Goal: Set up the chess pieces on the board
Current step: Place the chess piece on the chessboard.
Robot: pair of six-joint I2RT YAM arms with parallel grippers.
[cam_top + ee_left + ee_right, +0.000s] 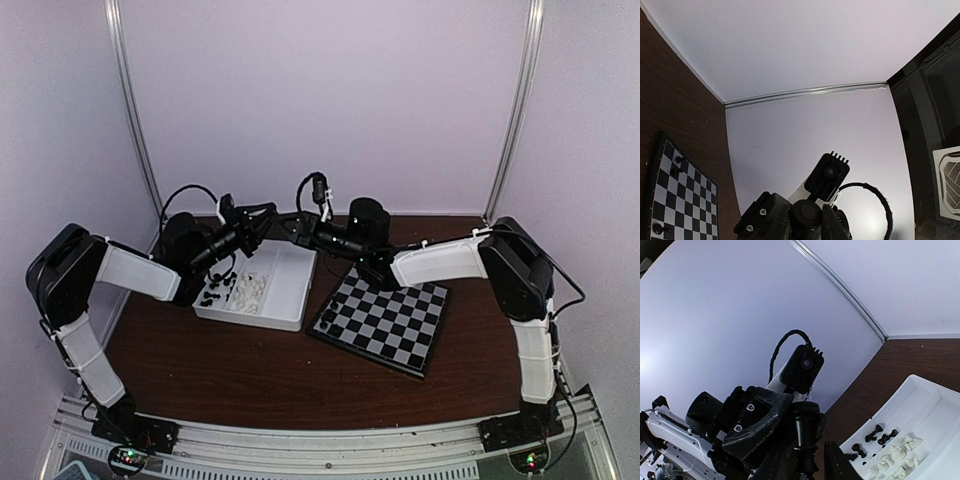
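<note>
So, your left gripper [801, 223] is pinching a small black plastic chess piece [805, 426] above the far edge of the white plastic tray [286, 266]. Your right gripper [807, 466] is straddling it, jaws slightly apart. The black-and-grey chequered board [385, 320] is lying nearer the right gripper.

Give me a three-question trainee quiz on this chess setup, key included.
1. True or false: in the top view, the board lies left of the white tray.
2. The tray holds: A) black only, B) white only, C) both colours.
3. In the left wrist view, what colour are the pieces on the board?
Key: 1 false, it lies to the right; 2 C, black pieces and white pieces; 3 black.
</note>
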